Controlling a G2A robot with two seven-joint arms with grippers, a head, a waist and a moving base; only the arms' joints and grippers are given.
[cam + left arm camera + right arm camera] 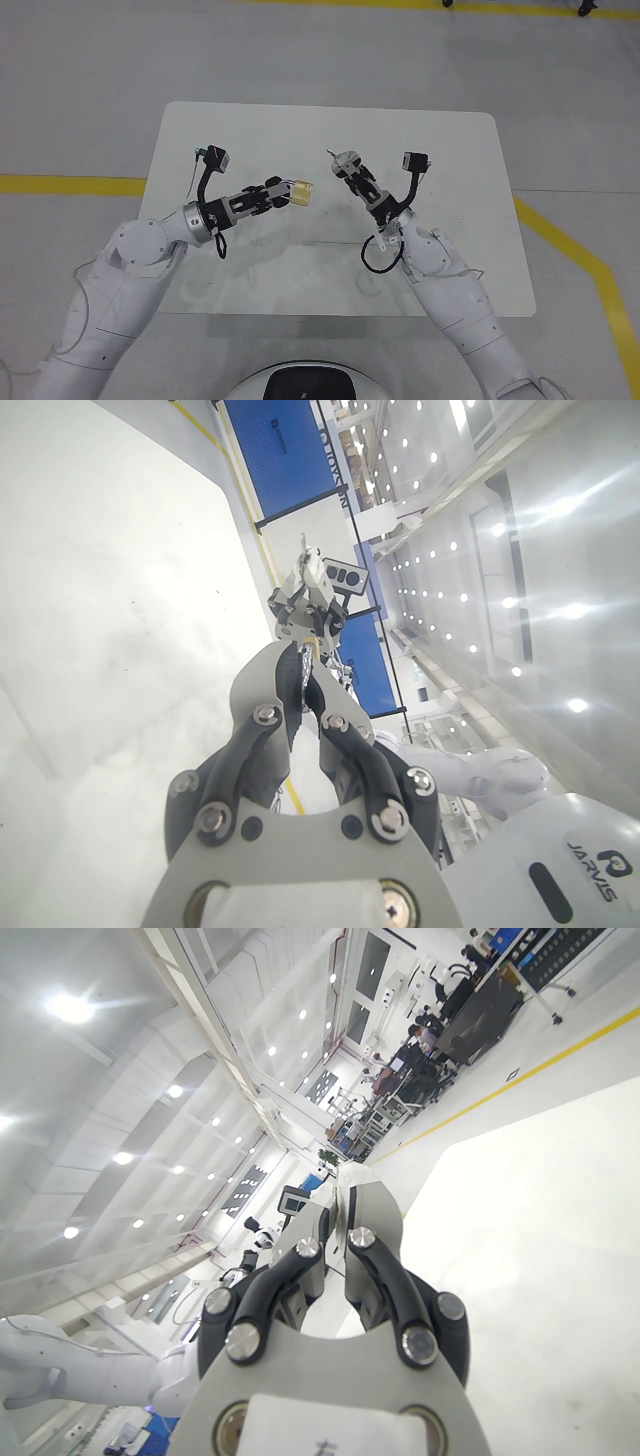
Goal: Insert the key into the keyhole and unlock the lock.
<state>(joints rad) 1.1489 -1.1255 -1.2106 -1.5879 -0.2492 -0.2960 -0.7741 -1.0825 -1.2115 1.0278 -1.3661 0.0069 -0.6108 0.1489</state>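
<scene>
Left pincer (281,191) pinched the small brass padlock (302,193); right pincer (346,166) pinched the thin metal key (331,154), well apart; insertion and unlocking not yet done.

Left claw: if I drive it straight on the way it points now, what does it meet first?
Probably the right claw. The left claw carries the lock in front, so the lock would strike that claw's side, not the key tip. Their height offset is unclear.
</scene>
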